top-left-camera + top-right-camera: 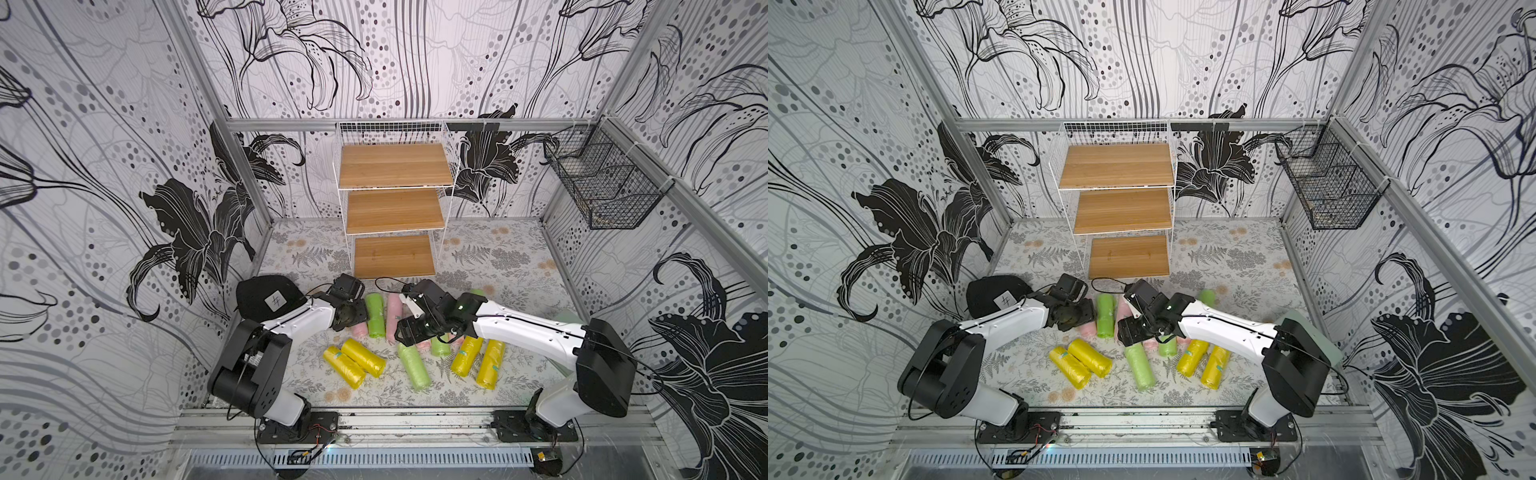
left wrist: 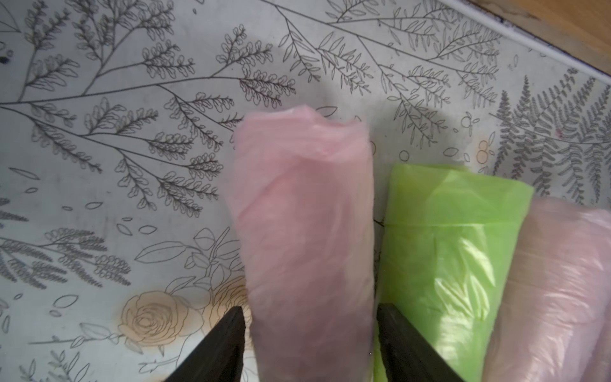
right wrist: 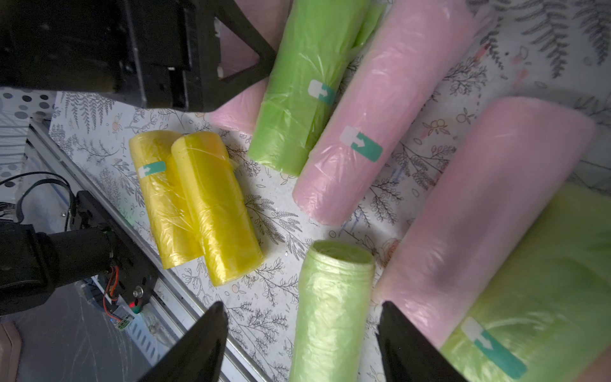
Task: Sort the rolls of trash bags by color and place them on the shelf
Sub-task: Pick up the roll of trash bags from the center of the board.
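Fern-printed counter, our left pincer astride a pink roll, pinching or not we cannot tell, our right pincer spread around a green roll, both in the front half, shelf at the back edge

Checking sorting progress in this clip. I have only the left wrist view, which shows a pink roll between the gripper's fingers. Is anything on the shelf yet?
Observer: No. In both top views the shelf holds nothing on any level.
Operator: What is the right arm doing?
Observer: The right gripper is open, straddling a light green roll that lies on the table.
Operator: I see no yellow at all. Are there any?
Observer: Four yellow rolls lie in two pairs, nearer the arm bases than the pink ones.
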